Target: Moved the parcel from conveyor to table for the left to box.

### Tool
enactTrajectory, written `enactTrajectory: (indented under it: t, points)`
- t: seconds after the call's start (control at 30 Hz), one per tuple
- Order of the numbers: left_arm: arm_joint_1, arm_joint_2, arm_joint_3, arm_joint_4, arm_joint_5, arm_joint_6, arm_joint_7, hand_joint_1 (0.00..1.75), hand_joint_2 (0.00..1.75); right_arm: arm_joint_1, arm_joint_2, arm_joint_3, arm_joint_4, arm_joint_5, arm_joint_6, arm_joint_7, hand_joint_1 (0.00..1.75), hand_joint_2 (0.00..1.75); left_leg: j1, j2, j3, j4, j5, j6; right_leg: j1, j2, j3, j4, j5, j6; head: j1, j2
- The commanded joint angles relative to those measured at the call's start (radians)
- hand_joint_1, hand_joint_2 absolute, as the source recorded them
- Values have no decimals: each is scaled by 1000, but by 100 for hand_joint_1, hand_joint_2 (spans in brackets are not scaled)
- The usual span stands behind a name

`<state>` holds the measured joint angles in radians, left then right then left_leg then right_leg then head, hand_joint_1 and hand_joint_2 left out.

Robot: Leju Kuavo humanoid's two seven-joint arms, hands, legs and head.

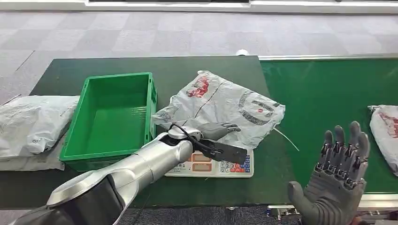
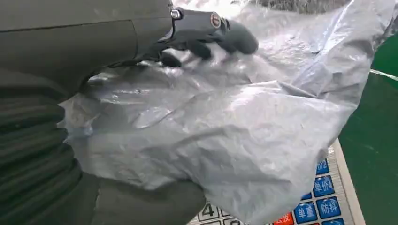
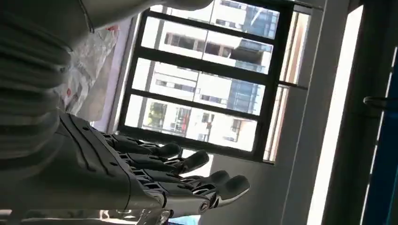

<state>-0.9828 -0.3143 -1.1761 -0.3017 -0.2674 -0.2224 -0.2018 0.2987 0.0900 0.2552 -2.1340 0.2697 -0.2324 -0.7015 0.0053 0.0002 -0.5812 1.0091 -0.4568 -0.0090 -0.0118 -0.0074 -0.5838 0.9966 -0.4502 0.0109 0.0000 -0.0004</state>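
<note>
Left robot hand [image 1: 213,131] is on the grey parcel [image 1: 225,105], which lies partly on a scale [image 1: 211,166] on the dark desk [image 1: 187,70]. One green crate [image 1: 112,117] just beside it, two grey bags [image 1: 30,124] beyond. Right robot hand [image 1: 335,180] raised, fingers spread, holding nothing, over the green conveyor [image 1: 324,89]; one more parcel [image 1: 385,131] at its far side. Grey tiled floor [image 1: 141,37] beyond.

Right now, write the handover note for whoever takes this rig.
Left hand rests on the grey parcel, fingers over the plastic; whether it grips is unclear. Right hand is open, raised above the conveyor.
The parcel lies on the scale on the table, beside the green box.
Done: parcel moved off the conveyor.
Left: put it in the box. Another parcel waits on the conveyor.
</note>
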Motion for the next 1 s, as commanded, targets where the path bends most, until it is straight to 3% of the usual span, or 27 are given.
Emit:
enactTrajectory:
  t: [0.03,0.43,0.57,0.73,0.87,0.93,0.97,1.0]
  points:
    - [-35,20,-11,25,0,14,-9,175,175,4,-89,64,65,-10,-52,3,0,175,0,2,1,0,0,0,1,2,0,-1,0,-1,0,0]
    - [-84,32,11,0,-1,52,-41,175,175,23,-156,137,64,-30,-171,3,0,175,1,1,0,0,0,0,1,2,0,-1,0,0,0,0]
    - [-126,66,62,-29,10,116,-49,175,175,15,-198,177,68,-59,-203,3,0,175,0,2,-1,0,0,0,0,2,-2,0,1,-1,0,0]
    - [-174,156,101,-128,-104,404,-37,175,175,0,-162,134,79,-72,-116,3,0,175,1,3,-1,1,0,0,1,3,-2,1,1,-1,0,0]
    - [-174,156,101,-128,-104,404,-37,175,175,0,-162,134,79,-72,-116,3,0,175,1,2,-1,0,0,-1,1,3,-2,0,1,-1,0,0]
    - [-173,170,99,-151,-187,533,-1,175,175,0,-139,115,79,-63,-85,3,0,175,1,2,0,0,0,-1,1,2,-1,0,1,-1,0,0]
    - [-197,193,66,-169,-378,719,95,175,175,-10,-99,85,83,-44,-50,3,0,175,1,2,0,-1,1,-1,1,2,-1,0,1,-1,0,0]
    - [-211,202,43,-169,-488,801,167,175,175,-15,-82,73,85,-36,-39,3,0,175,0,2,0,0,1,0,1,2,-1,1,1,-1,0,0]
